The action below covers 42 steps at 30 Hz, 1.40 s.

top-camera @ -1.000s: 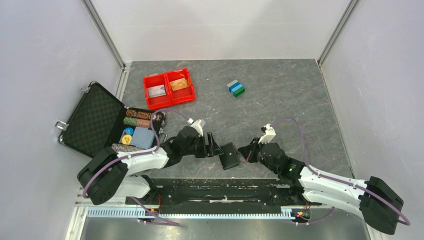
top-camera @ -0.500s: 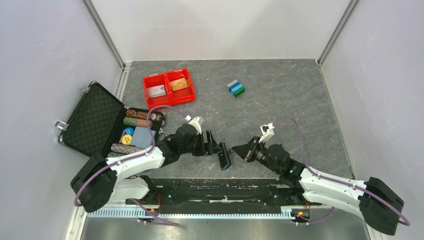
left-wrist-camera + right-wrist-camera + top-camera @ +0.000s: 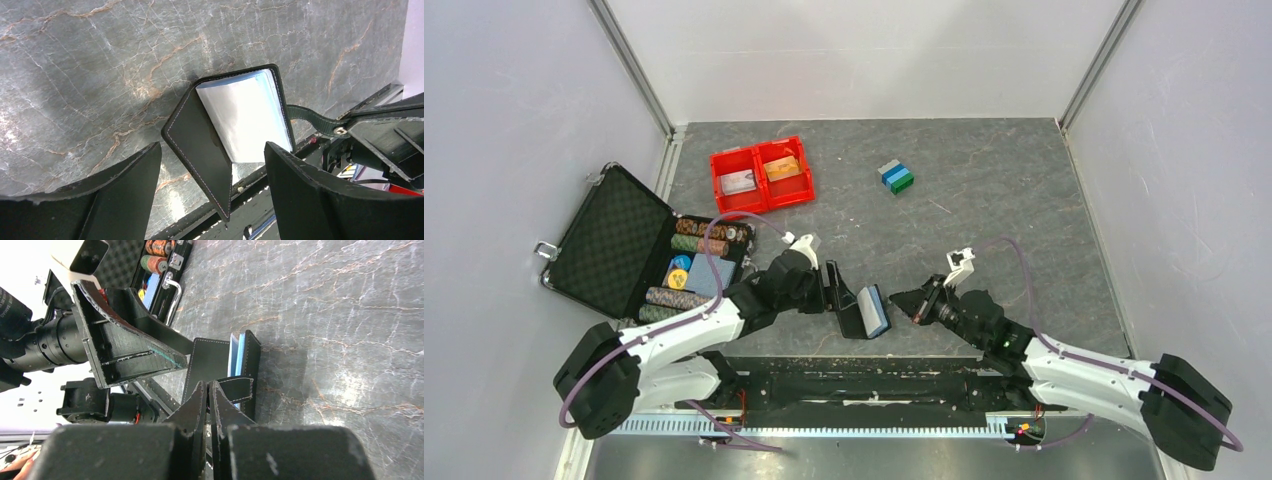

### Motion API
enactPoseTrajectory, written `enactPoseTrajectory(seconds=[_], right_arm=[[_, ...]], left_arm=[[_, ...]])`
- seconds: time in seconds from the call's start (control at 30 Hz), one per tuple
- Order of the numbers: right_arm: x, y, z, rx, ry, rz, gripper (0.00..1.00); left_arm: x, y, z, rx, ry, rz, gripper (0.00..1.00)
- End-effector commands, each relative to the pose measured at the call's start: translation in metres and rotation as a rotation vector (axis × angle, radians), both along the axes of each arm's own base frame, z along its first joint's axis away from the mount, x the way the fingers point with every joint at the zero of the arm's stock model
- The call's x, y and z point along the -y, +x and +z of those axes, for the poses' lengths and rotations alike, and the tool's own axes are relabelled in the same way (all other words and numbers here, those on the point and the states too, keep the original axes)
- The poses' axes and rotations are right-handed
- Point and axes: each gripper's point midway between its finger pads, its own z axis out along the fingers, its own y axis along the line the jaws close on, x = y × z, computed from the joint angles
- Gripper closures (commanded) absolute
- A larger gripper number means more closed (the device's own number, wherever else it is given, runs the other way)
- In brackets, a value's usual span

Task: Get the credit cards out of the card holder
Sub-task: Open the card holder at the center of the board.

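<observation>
The card holder [image 3: 876,310] lies spread open near the table's front edge, with a black flap [image 3: 200,145] on the left and a glossy blue-grey face [image 3: 245,115] on the right. My left gripper [image 3: 842,298] is open and straddles the flap's lower corner [image 3: 212,200] without touching it. My right gripper [image 3: 911,300] is shut on the holder's strap [image 3: 312,117], its fingers [image 3: 207,390] pressed together. Thin pale edges [image 3: 235,355] show inside the holder. In the red tray [image 3: 761,152] lie a whitish credit card [image 3: 738,181] and an orange one [image 3: 782,168].
An open black foam-lined case [image 3: 614,240] with poker chips [image 3: 699,240] stands at the left, close to my left arm. Stacked grey, blue and green blocks [image 3: 895,177] sit at the back middle. The black base rail [image 3: 854,375] runs just in front of the holder.
The holder has swung from edge-on to spread open, and its blue-grey face now shows. My left gripper has moved only slightly to the left. The right gripper has stayed shut on the strap.
</observation>
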Motion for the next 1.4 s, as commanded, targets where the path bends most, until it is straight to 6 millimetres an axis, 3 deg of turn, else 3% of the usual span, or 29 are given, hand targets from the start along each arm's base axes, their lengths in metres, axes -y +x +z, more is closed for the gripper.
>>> enactPoseTrajectory(seconds=[0.0, 0.13, 0.3, 0.63, 0.8, 1.07, 1.37], right_arm=[[0.014, 0.009, 0.001, 0.025, -0.035, -0.074, 1.0], [0.024, 0.01, -0.001, 0.031, -0.062, -0.108, 1.0], [0.021, 0.009, 0.011, 0.051, -0.029, -0.095, 1.0], [0.012, 0.006, 0.015, 0.037, 0.004, -0.059, 1.0], [0.009, 0.004, 0.026, 0.051, 0.044, -0.043, 1.0], [0.01, 0.001, 0.023, 0.036, 0.058, -0.037, 1.0], [0.007, -0.003, 0.034, 0.054, 0.066, -0.006, 1.0]], left_arm=[[-0.004, 0.004, 0.009, 0.057, 0.029, -0.021, 0.2], [-0.002, 0.003, 0.009, 0.053, 0.038, -0.037, 0.23], [-0.003, 0.003, 0.002, 0.031, 0.066, -0.035, 0.24], [0.004, 0.002, 0.022, 0.056, 0.005, -0.049, 0.24], [0.009, 0.001, 0.03, 0.073, -0.032, -0.069, 0.24], [0.015, 0.0, 0.017, 0.033, -0.037, -0.076, 0.26], [0.02, 0.002, 0.02, 0.045, -0.065, -0.088, 0.22]])
